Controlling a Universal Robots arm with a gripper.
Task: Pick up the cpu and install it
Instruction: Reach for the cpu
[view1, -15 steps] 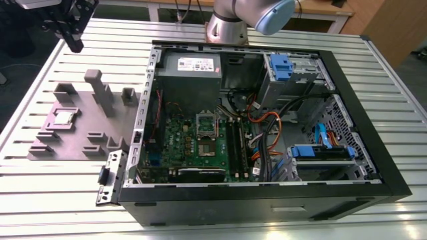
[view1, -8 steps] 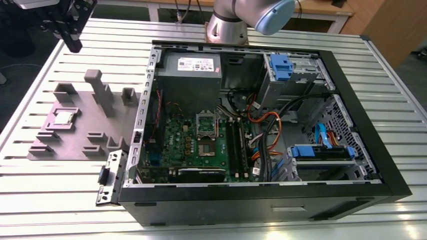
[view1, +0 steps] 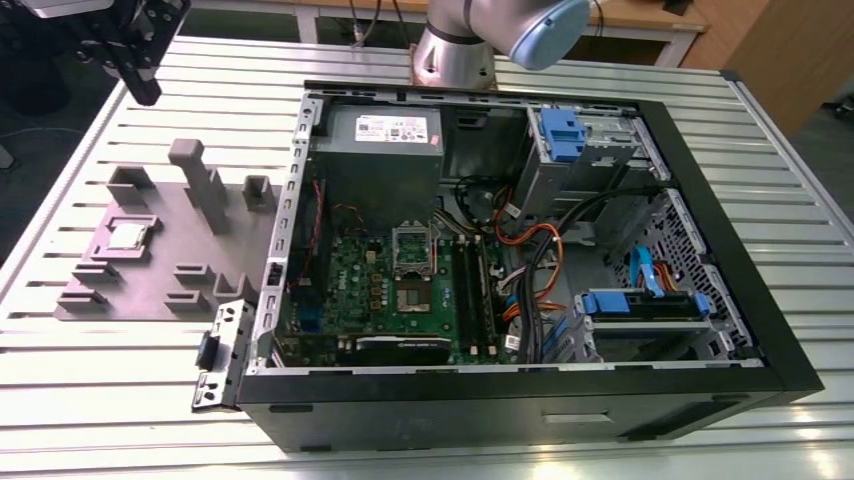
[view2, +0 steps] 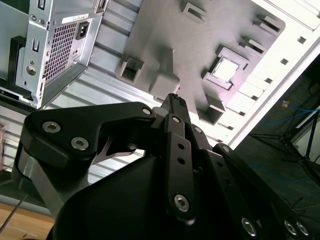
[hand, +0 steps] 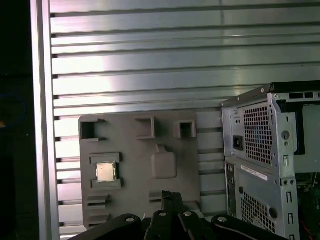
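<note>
We are finding the slatted aluminium table (view1: 134, 400) bare along the exterior view's left, where its edge is running close beside the grey fixture plate (view1: 174, 240). In the first wrist view, open slats (hand: 150, 60) are stretching beyond the plate (hand: 132, 170), and dark floor is showing past the table's rail. A narrow strip of bare slats is separating the plate from the open computer case (view1: 534, 415). Upright posts are rising from the plate on the side facing the case.

We are locating the cpu (view1: 128, 235) lying flat in a square nest on the plate, silver top up, toward the table's edge and apart from the case. Both wrist views are showing it seated there (hand: 105, 172) (view2: 224, 69).

We are recording the gripper (view1: 143, 92) hanging above the table's far corner at the exterior view's left, well apart from the cpu and touching nothing. In both wrist views its fingertips (hand: 171, 196) (view2: 176, 98) are pressing together, closed on nothing, over the plate's border and clear of the nest.

Inside the case, the socket frame (view1: 414, 248) is sitting on the green motherboard (view1: 360, 280), with cables crowding the exterior view's right of it.

We are noting a white label (view1: 394, 128) on the grey power supply (view1: 380, 165) and a sticker (hand: 255, 172) on the case's rear panel; we cannot make out the print on either.
</note>
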